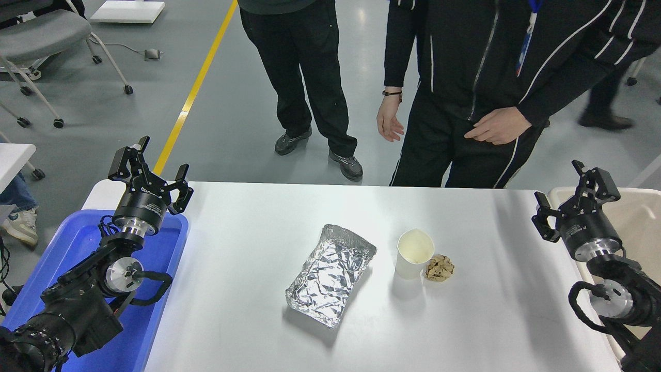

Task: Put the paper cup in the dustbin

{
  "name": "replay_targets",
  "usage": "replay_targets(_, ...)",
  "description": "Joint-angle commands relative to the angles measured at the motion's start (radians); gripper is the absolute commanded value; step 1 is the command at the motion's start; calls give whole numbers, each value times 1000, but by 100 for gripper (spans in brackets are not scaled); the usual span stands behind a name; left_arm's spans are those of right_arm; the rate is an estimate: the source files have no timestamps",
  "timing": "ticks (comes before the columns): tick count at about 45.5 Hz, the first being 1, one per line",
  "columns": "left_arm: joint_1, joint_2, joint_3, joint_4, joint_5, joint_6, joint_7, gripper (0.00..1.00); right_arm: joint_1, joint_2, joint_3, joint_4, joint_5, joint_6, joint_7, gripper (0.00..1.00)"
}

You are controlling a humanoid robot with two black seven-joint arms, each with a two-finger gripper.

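Note:
The paper cup (414, 254) stands upright near the middle of the white table (237, 243), white with a cream inside. The dustbin (638, 222) is a beige bin at the table's right edge, partly hidden behind my right arm. My right gripper (576, 195) is open and empty, raised over the table's right edge in front of the dustbin, well right of the cup. My left gripper (150, 168) is open and empty, parked at the lower left above the blue tray.
A crumpled brown paper ball (439, 268) lies touching the cup's right side. A crinkled silver foil pouch (330, 274) lies left of the cup. A blue plastic tray (82, 248) sits at the table's left. Two people stand at the far side, hands (498, 125) hanging.

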Motion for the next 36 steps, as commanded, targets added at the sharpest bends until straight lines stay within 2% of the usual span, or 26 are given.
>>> replay_targets(1, 0, 0, 2, 0, 0, 0, 2, 100, -3, 1, 1, 0, 0, 0, 0, 99)
replay_targets(23, 0, 0, 0, 1, 0, 0, 0, 100, -1, 1, 1, 2, 0, 0, 2, 99)
replay_targets(36, 0, 0, 0, 0, 0, 0, 0, 100, -14, -28, 1, 3, 0, 0, 78, 99)
